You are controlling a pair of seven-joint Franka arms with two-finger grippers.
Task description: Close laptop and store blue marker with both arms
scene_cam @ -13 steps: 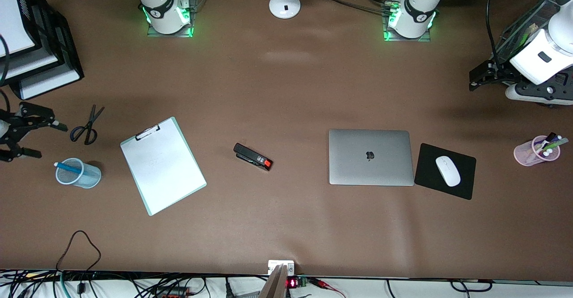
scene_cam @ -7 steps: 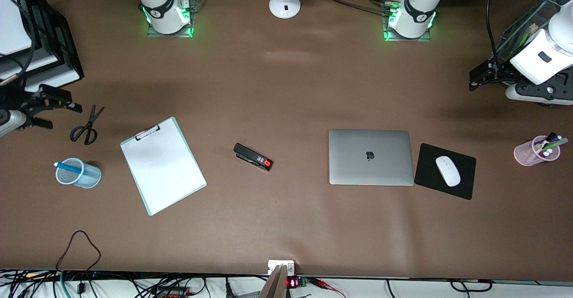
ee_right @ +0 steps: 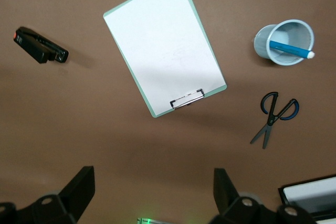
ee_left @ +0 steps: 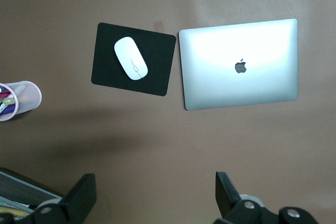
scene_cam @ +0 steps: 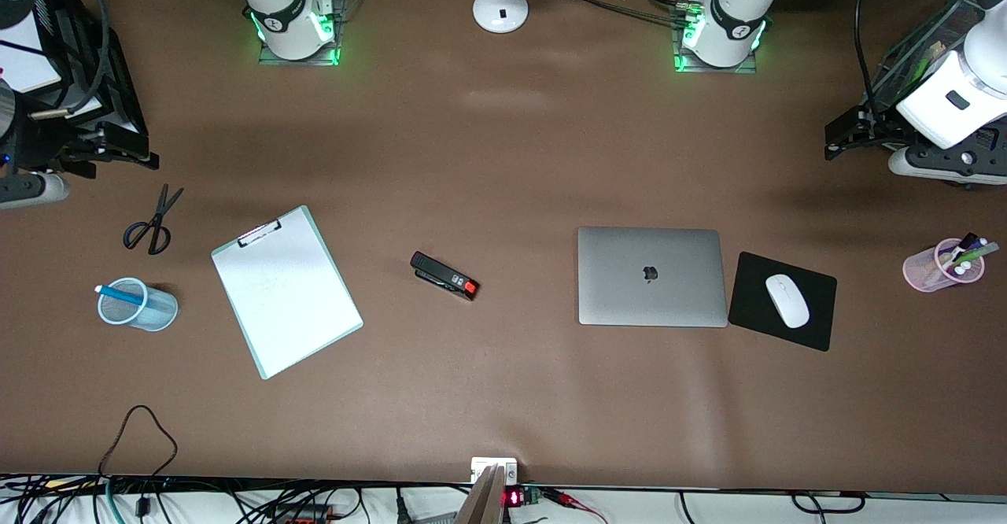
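The silver-grey laptop (scene_cam: 651, 276) lies shut on the table, apple logo up; it also shows in the left wrist view (ee_left: 239, 65). The blue marker (scene_cam: 119, 294) lies inside a pale blue mesh cup (scene_cam: 138, 304) at the right arm's end; the right wrist view shows the marker (ee_right: 290, 49) in the cup (ee_right: 283, 42). My left gripper (scene_cam: 840, 138) is open and empty, up in the air at the left arm's end of the table. My right gripper (scene_cam: 118, 154) is open and empty, up over the table edge by the black trays.
A black mouse pad (scene_cam: 783, 300) with a white mouse (scene_cam: 787, 300) lies beside the laptop. A pink cup of mixed markers (scene_cam: 944, 264) stands at the left arm's end. A stapler (scene_cam: 444, 275), clipboard (scene_cam: 285, 290) and scissors (scene_cam: 153, 221) lie toward the right arm's end. Black trays (scene_cam: 63, 75) stand there.
My right gripper has risen away from the mesh cup toward the black trays. The left arm has not moved.
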